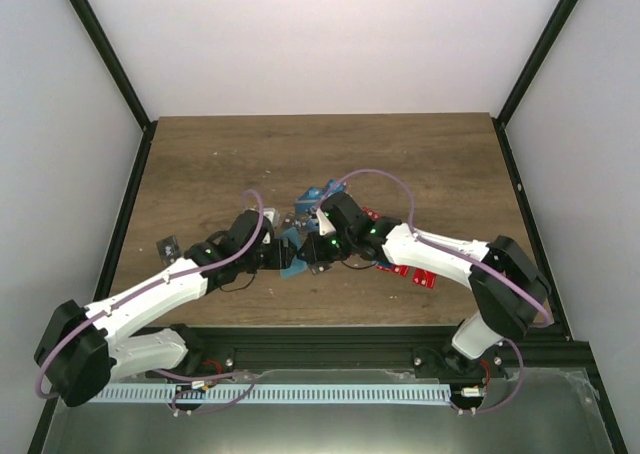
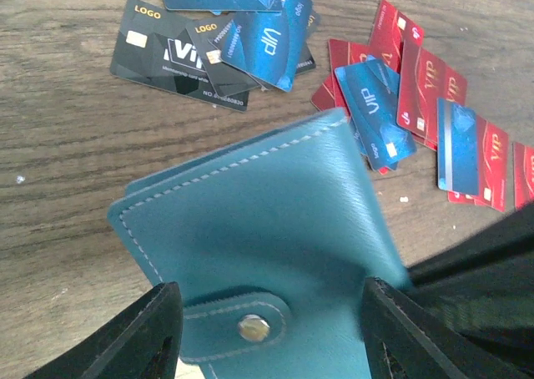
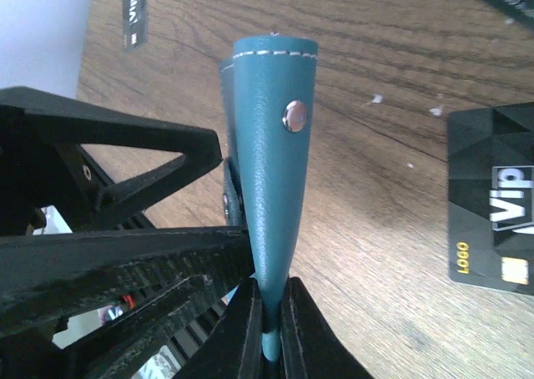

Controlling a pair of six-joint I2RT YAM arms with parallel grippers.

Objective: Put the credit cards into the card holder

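Working down from the wooden table (image 1: 200, 164), you have both arms meeting over its middle, with the card holder (image 2: 259, 220) raised between them rather than lying flat, presumably so that its pockets can be reached. Your right gripper (image 3: 269, 300) is clamped tight on one edge of the holder and stands it on edge, which steadies it for the other arm. Your left gripper (image 2: 271, 295) straddles the strap end with its fingers apart. Whether they press on the leather cannot be told from this angle, though the pose suggests you are about to work the flap open. The credit cards (image 2: 400, 103) lie loose on the table beyond the holder, none visibly inside it. The red cards (image 2: 425, 95) are heaped with blue cards (image 2: 375, 116) across them, and the black cards (image 2: 171, 53) sit beside more blue. Black ones read "LOGO" and "VIP", while red and blue ones read "VIP". Smallest is the metal snap (image 2: 252, 327), shining on the strap between your left fingers.
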